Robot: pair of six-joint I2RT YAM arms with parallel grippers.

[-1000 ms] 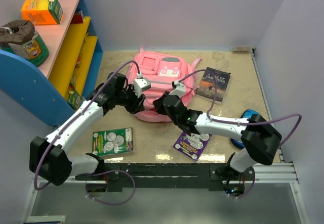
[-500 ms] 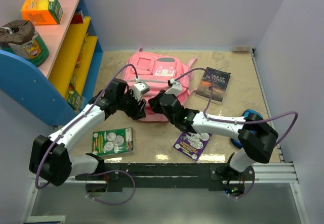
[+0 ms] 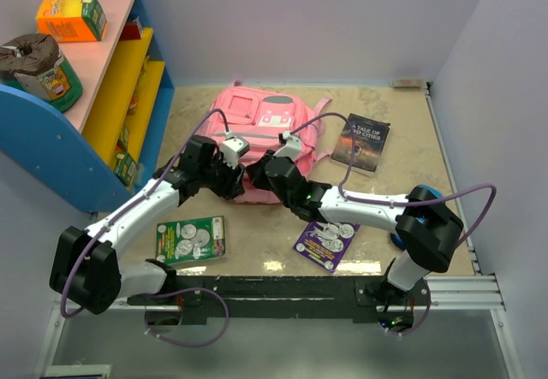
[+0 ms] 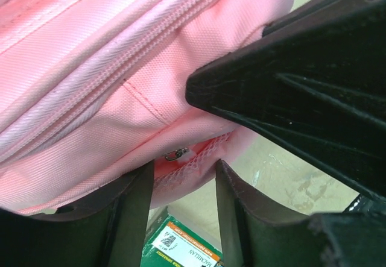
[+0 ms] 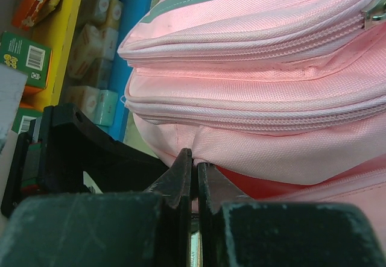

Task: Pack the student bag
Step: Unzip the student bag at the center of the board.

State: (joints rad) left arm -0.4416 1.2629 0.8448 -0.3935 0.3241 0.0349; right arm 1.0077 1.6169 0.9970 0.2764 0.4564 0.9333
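- Bag [image 3: 265, 118]: flat on the table [image 3: 402, 114], toward the back wall, zips shut as far as visible, apparently nothing packed yet.
- Left gripper [image 4: 180, 172]: spread, straddling the bag's near edge, with a strip of pink mesh and a small zip pull [image 4: 175, 154] between the fingers; no clear pinch.
- Right gripper [image 5: 194, 158]: pressed together at the bag's lower seam, just beside the left one; cannot tell whether any fold of fabric is caught between the tips.
- Likely step: getting hold of the near edge in order to open a zip.
- Centre the left gripper over the pull before closing; close on the metal tab, not on mesh alone, or expect a slip.
- Use the right gripper as an anchor: pin or grip the seam close to the pull, to tension the zip track rather than drag the whole bag.
- Pull along the track, low and steady; avoid lifting, for fear of bunched fabric and a jammed slider.
- Mind the crowding, both wrists being close together over the same edge; move one at a time.
- Leave a clear path to the green book [image 3: 190, 239], purple book [image 3: 325, 242] and dark book [image 3: 362, 142], all lying apart from the bag and probably next to go in.
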